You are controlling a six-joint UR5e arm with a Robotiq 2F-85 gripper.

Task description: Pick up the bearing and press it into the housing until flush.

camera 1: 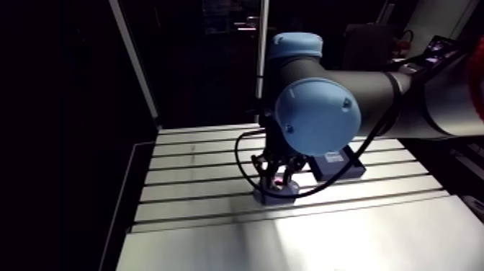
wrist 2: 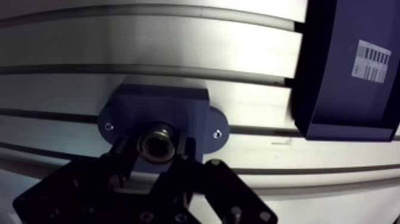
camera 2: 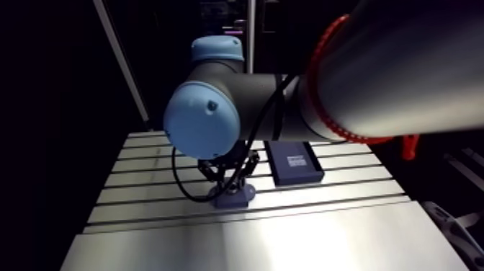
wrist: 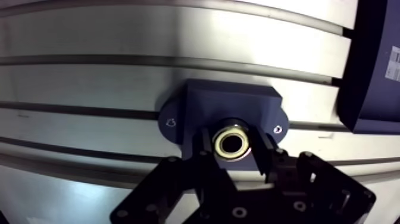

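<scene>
A dark blue housing with two screw ears stands on the slotted table. A small metal ring bearing sits right over the housing's middle, pressed between the two black fingers of my gripper, which is shut on it. How deep the bearing sits in the housing's bore is hidden by the fingers. In the arm view the gripper reaches straight down onto the housing.
A dark blue tray with a white barcode label lies beside the housing, on the table behind it in the arm view. A smooth metal strip runs along the table's near side.
</scene>
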